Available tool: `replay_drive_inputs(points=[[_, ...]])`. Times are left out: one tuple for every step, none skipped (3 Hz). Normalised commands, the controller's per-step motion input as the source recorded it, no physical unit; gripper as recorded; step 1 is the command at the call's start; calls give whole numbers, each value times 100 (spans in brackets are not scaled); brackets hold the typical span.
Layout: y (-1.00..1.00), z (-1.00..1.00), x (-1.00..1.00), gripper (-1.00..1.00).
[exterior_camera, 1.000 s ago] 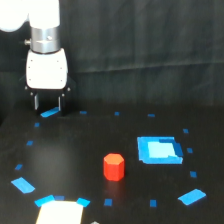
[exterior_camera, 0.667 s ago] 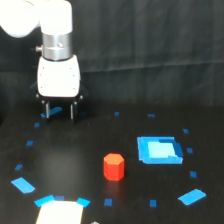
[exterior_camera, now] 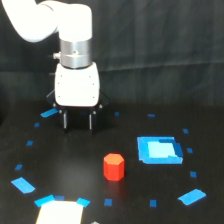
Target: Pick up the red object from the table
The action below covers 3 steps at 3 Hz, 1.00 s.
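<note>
Since a second ago your white gripper (exterior_camera: 77, 120), fingers spread, has shifted toward the small red-orange hexagonal block (exterior_camera: 114, 167); descend off-centre and you'll topple it.

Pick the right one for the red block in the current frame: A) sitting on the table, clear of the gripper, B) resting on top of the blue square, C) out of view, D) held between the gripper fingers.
A: the red object stands on the table, with the open gripper up and toward the exterior view's left of it, not touching, and the blue square lies apart on its other side.
</note>
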Motion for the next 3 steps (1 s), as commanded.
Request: replay_drive_inputs(points=[[-100, -100, 97, 35], [-92, -100, 98, 46], [-83, -96, 46, -38]])
